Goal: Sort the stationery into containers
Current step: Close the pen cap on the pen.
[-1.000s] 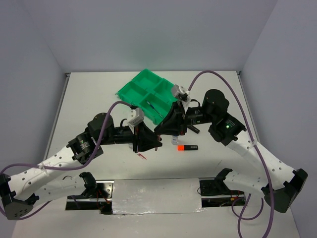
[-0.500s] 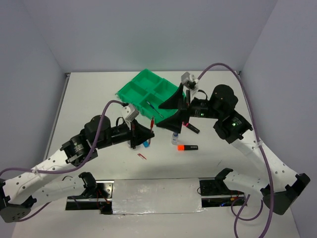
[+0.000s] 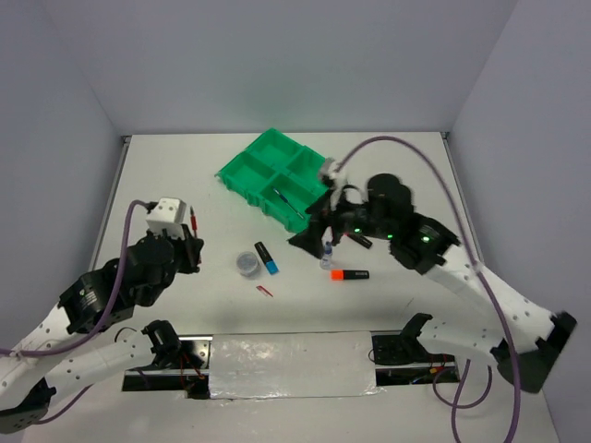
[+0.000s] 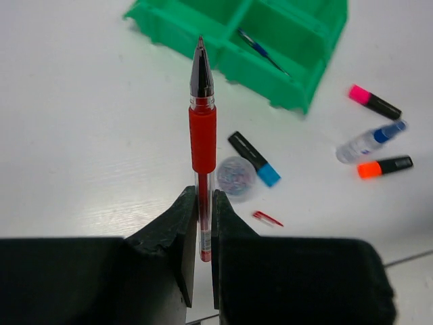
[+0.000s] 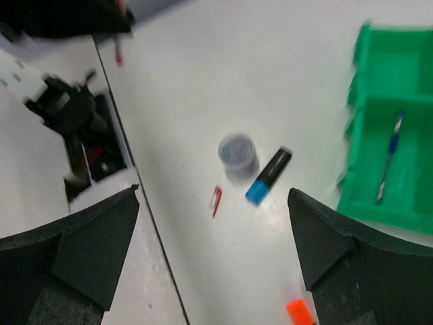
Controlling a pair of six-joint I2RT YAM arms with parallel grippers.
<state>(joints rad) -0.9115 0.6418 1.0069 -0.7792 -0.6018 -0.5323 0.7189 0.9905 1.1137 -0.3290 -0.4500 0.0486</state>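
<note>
My left gripper (image 4: 204, 203) is shut on a red pen (image 4: 203, 135), whose tip points away from the jaws. In the top view that gripper (image 3: 189, 238) hangs over the table's left side. The green tray (image 3: 242, 169) stands at the back with a blue pen (image 3: 284, 198) in its near right compartment. On the table lie a round grey tin (image 3: 247, 264), a blue-capped highlighter (image 3: 266, 257), an orange-capped highlighter (image 3: 350, 275) and a small clear bottle (image 3: 326, 256). My right gripper (image 5: 213, 193) stands open and empty above the tin (image 5: 238, 150) and blue-capped highlighter (image 5: 268, 176).
A small red clip-like piece (image 3: 265, 292) lies just in front of the tin and blue-capped highlighter. A pink-capped highlighter (image 4: 374, 101) lies right of the tray (image 4: 291, 88), mostly under my right arm in the top view. The arm bases and a metal plate (image 3: 291, 365) line the near edge.
My left arm has swung back to the left with the red pen, uncovering the tin and the blue-capped highlighter. My right gripper has opened wide and shifted in front of the tray.
</note>
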